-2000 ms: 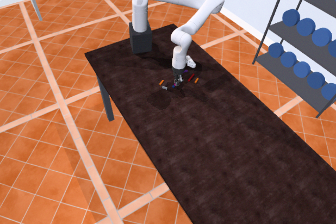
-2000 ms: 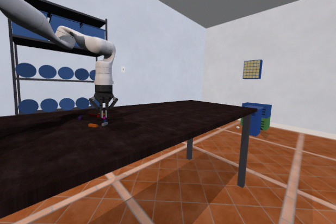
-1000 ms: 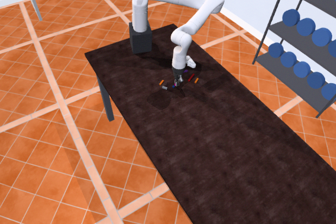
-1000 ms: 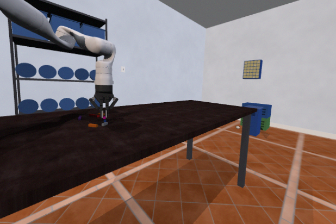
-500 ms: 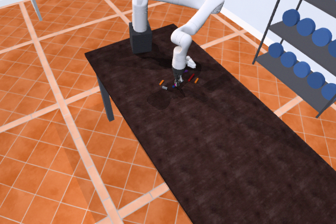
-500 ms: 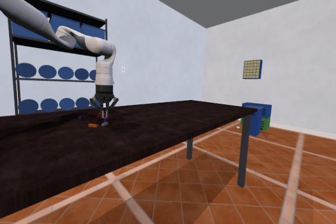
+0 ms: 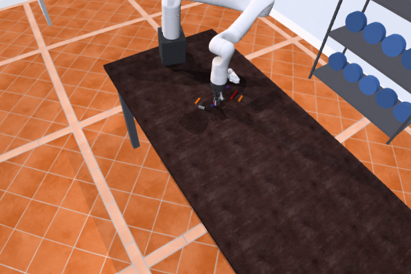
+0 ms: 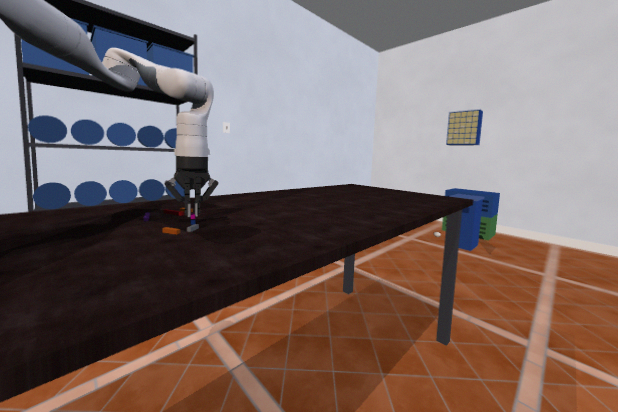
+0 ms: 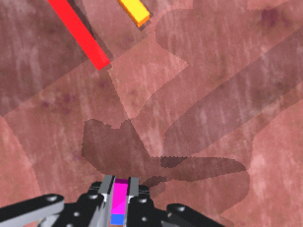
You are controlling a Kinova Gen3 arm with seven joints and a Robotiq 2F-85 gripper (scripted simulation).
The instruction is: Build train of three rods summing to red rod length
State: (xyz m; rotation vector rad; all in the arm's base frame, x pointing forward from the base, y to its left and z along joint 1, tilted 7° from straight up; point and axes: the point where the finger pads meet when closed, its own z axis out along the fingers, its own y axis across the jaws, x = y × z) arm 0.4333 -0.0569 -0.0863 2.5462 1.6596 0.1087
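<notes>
My gripper [image 9: 120, 190] is shut on the short magenta rod [image 9: 119, 196], just above the dark table; it also shows in the top view [image 7: 217, 102] and the exterior view [image 8: 192, 213]. The small blue rod [image 9: 117, 220] shows right below the magenta rod's near end; I cannot tell if they touch. The blue rod [image 7: 211, 106] lies next to the grey rod [image 7: 201, 107], with one orange rod [image 7: 197, 100] beside them. The red rod [image 9: 79, 30] lies flat ahead of the gripper, with a second orange rod [image 9: 134, 10] beside it. A purple rod [image 7: 227, 87] lies behind the gripper.
The arm's base block [image 7: 171, 48] stands at the table's far end. A shelf rack with blue cylinders [image 7: 372, 48] stands off the table to the right. The rods lie in a small cluster around the gripper.
</notes>
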